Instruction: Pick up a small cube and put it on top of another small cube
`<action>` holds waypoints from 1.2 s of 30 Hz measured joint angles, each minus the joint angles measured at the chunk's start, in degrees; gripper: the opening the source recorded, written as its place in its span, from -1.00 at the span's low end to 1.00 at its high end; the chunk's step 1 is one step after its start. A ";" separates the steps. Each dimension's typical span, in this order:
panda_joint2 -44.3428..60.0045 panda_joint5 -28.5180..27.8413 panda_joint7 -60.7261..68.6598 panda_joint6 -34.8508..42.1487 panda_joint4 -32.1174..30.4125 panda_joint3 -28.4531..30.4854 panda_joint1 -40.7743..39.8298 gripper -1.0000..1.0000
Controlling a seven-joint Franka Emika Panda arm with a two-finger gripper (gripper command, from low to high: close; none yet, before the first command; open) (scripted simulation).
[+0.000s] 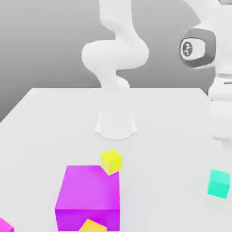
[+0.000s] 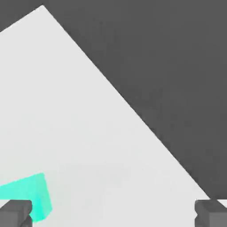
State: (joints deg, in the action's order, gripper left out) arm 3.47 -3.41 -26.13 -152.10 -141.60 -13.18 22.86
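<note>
The small teal-green cube rests on the white table at the exterior view's right. A small yellow cube sits near the table's middle, tilted against the top corner of the big purple block. The arm's white hand hangs above the teal cube, clear of it. In the hand view my gripper is open, its two dark fingertips far apart with nothing between them. The teal cube lies right beside one fingertip, off the gripper's centre line.
The arm's round base stands at the table's middle back. An orange-yellow block pokes out in front of the purple block, and a magenta piece sits at the exterior view's lower left. The table edge runs diagonally across the hand view, well away from the teal cube.
</note>
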 joint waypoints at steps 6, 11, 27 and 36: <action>12.81 -6.53 -0.77 -6.31 -0.94 0.19 4.29 0.00; 20.07 -10.15 -3.36 -11.96 0.39 3.86 7.40 -1.00; 0.03 0.34 -1.13 0.96 -6.21 3.73 -2.06 -1.00; -18.73 2.78 -10.55 10.67 -15.13 11.11 -13.48 -1.00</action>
State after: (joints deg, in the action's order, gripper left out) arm -15.27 -0.64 -36.68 -141.43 -156.73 -2.07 9.38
